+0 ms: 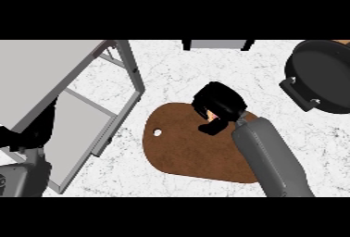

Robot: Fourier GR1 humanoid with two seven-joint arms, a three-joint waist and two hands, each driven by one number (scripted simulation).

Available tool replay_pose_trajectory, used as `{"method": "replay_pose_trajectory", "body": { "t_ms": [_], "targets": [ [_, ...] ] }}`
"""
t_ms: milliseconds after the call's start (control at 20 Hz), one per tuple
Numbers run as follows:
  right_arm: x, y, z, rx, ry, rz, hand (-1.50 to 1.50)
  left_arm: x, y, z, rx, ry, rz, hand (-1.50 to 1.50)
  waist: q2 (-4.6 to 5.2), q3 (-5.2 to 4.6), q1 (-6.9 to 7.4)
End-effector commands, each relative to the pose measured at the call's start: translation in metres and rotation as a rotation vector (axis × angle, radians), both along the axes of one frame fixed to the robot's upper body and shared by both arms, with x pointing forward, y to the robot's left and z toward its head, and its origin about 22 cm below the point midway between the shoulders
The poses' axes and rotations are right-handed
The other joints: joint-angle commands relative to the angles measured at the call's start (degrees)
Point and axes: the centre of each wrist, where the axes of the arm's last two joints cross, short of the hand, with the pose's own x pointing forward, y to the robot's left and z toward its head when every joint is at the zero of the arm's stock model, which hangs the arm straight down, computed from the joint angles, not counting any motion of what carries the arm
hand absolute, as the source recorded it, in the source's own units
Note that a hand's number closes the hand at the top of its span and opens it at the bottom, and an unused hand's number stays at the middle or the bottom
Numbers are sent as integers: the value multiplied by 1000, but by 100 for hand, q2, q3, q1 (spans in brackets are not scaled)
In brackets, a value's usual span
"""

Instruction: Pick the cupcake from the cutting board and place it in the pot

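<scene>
**Hand wrapped around the cupcake at the top of the board**

The brown cutting board [195, 148] lies flat on the white speckled counter [178, 69]. It has a small round hole near its left edge.

The right hand [217, 101] sits over the top edge of the board. Its black fingers are curled around the cupcake [213, 116]. Only a small peach-colored bit of the cupcake peeks out under the hand, so most of it is hidden. You cannot tell if the cupcake touches the board or is lifted off it. The grey right forearm [270, 159] crosses the right side of the board and covers that edge.

The black pot [321, 76] is up and to the right of the board, well apart from it. Part of the pot runs past the picture's right edge. Between the board and the pot there is bare white counter.

To the left of the board stands a grey frame [120, 92], tilted. Its lower corner comes near the board's left edge, with a thin strip of counter between them.

The left hand [14, 138] shows far to the left of the board, at the picture's edge. You cannot tell how it is set.

A small grey thing [217, 45] sits above the board at the counter's far edge.
</scene>
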Motion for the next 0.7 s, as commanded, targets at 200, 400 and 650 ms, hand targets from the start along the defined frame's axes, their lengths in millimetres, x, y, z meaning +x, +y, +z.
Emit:
{"method": "replay_pose_trajectory", "body": {
  "t_ms": [200,400,650],
  "targets": [
    [40,-29,42,102,-78,-853,150,2,-10,4,-4,-20,-41,0,109,23,4],
    [57,-35,80,114,-247,-1196,150,2,-13,2,-10,-11,-54,0,134,16,174],
    [74,-40,116,152,-468,-1516,150,6,-26,5,-10,-26,-96,0,145,33,302]
  ]
}}
